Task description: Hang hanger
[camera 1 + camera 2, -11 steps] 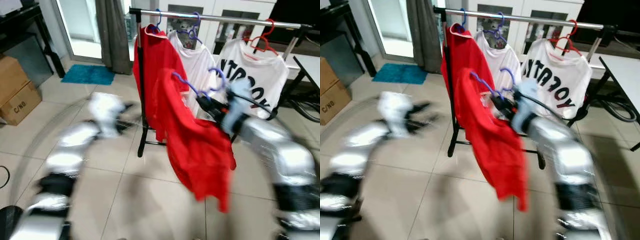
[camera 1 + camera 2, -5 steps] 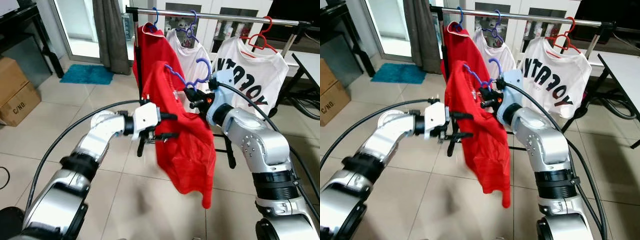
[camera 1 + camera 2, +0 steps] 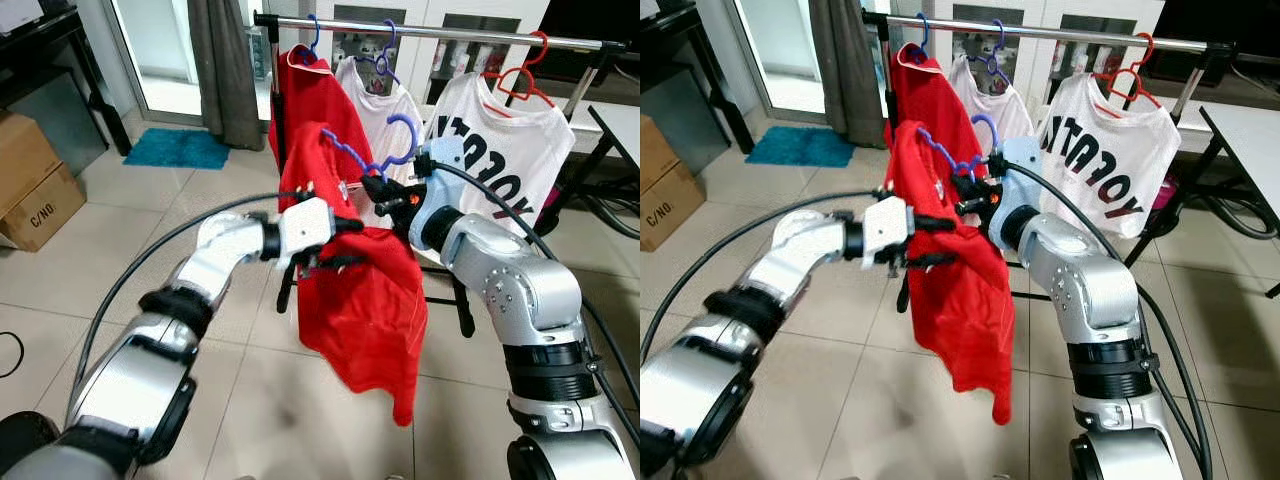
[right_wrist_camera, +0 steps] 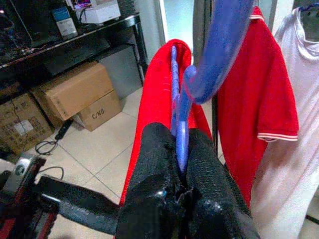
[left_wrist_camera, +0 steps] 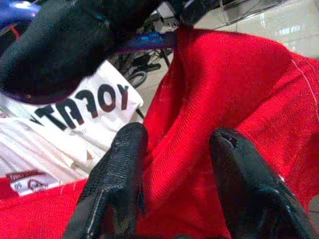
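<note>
My right gripper (image 4: 180, 164) is shut on the blue hanger (image 4: 219, 45), pinching it just below the hook. A red shirt (image 3: 365, 290) drapes from that hanger and hangs low in front of the clothes rail (image 3: 450, 33). The hook (image 3: 400, 135) is below the bar and short of it. My left gripper (image 3: 345, 243) stands open against the shirt's upper left side, its fingers (image 5: 117, 174) apart with red cloth showing between them. On the rail hang another red shirt (image 3: 315, 100) and a white shirt (image 3: 385, 110), both on blue hangers.
A white printed shirt (image 3: 500, 140) hangs on a red hanger (image 3: 520, 80) at the rail's right. Cardboard boxes (image 3: 30, 180) and a black table (image 3: 40, 50) stand at the left, a blue mat (image 3: 180, 148) and curtain (image 3: 225, 70) behind, and a white table (image 3: 620, 130) with cables on the right.
The blur of a second ago has settled. My left gripper has come in rightward to the red shirt. The right gripper has carried hanger and shirt slightly left and closer to the rail.
</note>
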Controlling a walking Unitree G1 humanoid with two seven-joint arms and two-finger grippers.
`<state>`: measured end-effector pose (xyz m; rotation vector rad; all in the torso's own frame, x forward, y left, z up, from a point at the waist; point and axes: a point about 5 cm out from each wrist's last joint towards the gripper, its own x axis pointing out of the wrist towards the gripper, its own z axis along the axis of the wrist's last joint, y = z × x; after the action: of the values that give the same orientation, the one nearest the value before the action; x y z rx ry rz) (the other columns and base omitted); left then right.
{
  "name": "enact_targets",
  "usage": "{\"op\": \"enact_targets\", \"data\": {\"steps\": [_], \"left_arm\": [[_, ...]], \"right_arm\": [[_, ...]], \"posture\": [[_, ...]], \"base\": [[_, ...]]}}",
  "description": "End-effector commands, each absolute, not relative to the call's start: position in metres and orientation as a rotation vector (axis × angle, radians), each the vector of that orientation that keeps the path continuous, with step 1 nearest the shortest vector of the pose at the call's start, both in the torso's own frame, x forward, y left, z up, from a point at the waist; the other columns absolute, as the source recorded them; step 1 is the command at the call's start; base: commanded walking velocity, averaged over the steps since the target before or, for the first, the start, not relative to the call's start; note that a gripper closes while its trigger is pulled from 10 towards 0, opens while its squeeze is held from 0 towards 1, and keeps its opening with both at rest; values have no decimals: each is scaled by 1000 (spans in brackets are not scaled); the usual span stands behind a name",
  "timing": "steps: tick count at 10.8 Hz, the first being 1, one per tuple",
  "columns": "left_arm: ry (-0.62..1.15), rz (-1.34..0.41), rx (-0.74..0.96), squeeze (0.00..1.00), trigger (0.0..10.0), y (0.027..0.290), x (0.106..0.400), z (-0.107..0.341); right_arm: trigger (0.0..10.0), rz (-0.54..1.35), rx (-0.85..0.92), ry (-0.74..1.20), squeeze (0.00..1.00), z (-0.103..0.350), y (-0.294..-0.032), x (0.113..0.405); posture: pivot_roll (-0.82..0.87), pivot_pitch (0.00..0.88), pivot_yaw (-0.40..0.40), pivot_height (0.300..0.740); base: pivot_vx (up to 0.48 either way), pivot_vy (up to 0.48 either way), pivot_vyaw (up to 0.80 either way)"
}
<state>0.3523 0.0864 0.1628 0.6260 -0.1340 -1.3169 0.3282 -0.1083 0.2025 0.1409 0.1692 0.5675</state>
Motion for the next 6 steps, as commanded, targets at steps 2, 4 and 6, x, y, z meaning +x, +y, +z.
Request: {"op": "enact_targets", "data": {"steps": [2,4,6], "left_arm": [[-123,-1345,643,0,0,83,353,162],[-107,-1372,643,0,0,84,351,158],[-101,-1388,641,0,0,84,351,157]], "right_arm": [[10000,589,142,99,0,223,-106,326],[10000,591,138,105,0,223,-105,326],[10000,591,135,111,0,222,-105,326]], "posture": [[-197,0,39,740],[-196,0,38,740],[-197,0,37,740]], "base": [[0,0,0],[0,0,0],[0,0,0]]}}
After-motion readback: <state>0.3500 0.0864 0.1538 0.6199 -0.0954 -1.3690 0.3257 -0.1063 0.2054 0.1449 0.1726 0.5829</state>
